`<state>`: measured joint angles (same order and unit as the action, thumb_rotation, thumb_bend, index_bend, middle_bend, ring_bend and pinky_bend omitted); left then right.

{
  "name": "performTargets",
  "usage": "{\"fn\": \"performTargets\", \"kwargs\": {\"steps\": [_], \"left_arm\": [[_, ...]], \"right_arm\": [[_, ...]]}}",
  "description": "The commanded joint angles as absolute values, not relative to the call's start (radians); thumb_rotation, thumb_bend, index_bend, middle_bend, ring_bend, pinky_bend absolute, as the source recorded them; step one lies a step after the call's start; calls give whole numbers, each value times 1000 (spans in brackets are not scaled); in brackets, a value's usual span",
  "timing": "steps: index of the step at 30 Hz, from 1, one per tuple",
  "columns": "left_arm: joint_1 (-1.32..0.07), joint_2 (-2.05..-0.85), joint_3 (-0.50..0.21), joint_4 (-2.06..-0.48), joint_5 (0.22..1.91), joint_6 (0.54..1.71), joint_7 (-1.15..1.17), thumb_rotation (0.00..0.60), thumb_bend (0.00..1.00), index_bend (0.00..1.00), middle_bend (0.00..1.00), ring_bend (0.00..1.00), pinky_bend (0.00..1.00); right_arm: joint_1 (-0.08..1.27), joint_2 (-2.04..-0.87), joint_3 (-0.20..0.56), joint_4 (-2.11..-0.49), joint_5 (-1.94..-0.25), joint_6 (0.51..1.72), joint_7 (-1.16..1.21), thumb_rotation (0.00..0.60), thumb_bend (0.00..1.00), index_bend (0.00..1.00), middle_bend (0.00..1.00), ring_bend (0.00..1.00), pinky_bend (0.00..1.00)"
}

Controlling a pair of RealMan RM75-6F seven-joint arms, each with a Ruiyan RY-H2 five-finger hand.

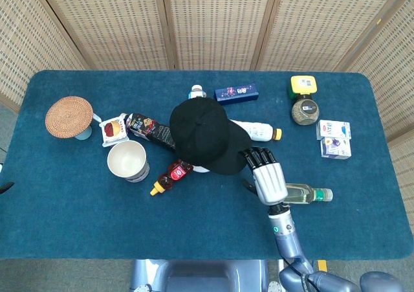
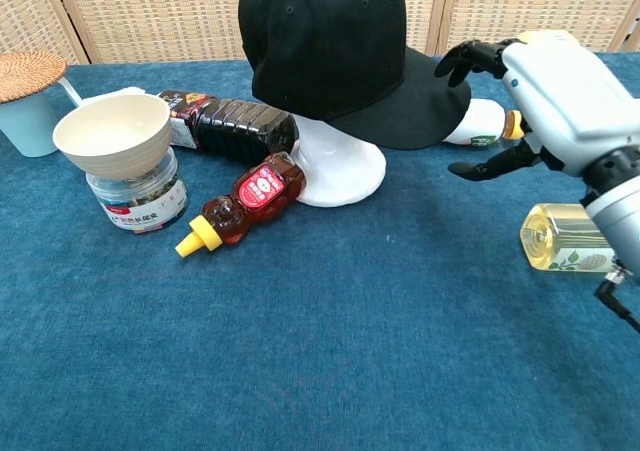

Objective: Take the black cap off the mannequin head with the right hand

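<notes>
The black cap (image 1: 208,136) (image 2: 340,51) sits on the white mannequin head (image 2: 340,166) at the table's middle, its brim pointing right and toward me. My right hand (image 1: 265,175) (image 2: 540,101) hovers just right of the brim, open, with its fingers (image 2: 470,56) spread over the brim's edge and the thumb below. I cannot tell whether the fingertips touch the brim. It holds nothing. My left hand is out of both views but for a fingertip at the head view's left edge.
A clear bottle (image 1: 307,193) (image 2: 570,238) lies under my right wrist. A white bottle (image 1: 259,131) lies behind the brim. A red honey bear (image 2: 245,201), dark sauce bottle (image 2: 235,126), bowl on a jar (image 2: 115,141) sit left of the head. Boxes (image 1: 334,138) stand far right.
</notes>
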<state>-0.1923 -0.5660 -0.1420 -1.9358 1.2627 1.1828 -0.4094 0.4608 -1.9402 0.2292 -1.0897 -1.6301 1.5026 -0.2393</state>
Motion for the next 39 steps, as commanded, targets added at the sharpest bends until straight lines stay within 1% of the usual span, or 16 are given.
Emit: {"fn": "performTargets", "kwargs": {"steps": [1,8,10,19,21,24,27,32,34,36,39], "left_arm": [[-196,-566,-143,-1933,1260,1174,-417,600,95,55,0,0,137],[-199,-569,-140,-1924,1258,1164,-422,600,94,56,0,0,138],[-201,-571,-140,-1920,1256,1159,-425,600,94,55,0,0,137],[-208,-580,-137,-1905,1255,1140,-435,600,95,59,0,0,137],[-208,-581,-136,-1902,1254,1137,-435,600,96,60,0,0,137],[-210,-584,-136,-1899,1251,1135,-436,600,95,63,0,0,138],[-211,-585,-135,-1898,1254,1132,-438,600,95,65,0,0,138],[-211,-585,-134,-1899,1254,1131,-437,600,94,65,0,0,138],[-210,-584,-135,-1898,1252,1133,-439,600,94,65,0,0,138],[-209,-584,-134,-1896,1252,1133,-440,600,94,65,0,0,138],[-209,-585,-134,-1892,1251,1131,-443,600,95,65,0,0,138]], "right_arm": [[478,-1975,244,-1055,-1623,1522,-235,600,0,302,351,277,267],[501,-2023,260,-1000,-1600,1534,-222,600,3,361,421,327,269],[505,-2030,258,-988,-1595,1532,-218,600,26,366,434,337,274],[515,-2050,249,-940,-1595,1560,-189,600,301,396,472,374,309],[517,-2050,246,-933,-1600,1573,-178,600,377,401,478,382,319],[518,-2048,241,-929,-1603,1584,-169,600,450,410,484,388,325],[519,-2048,237,-930,-1605,1590,-165,600,479,419,492,397,334],[528,-2054,231,-918,-1615,1604,-150,600,510,477,536,454,416],[534,-2058,230,-905,-1622,1613,-137,600,530,496,552,474,465],[539,-2062,229,-891,-1627,1621,-131,600,551,514,570,497,535],[547,-2066,227,-874,-1635,1631,-121,600,567,537,590,530,605]]}}
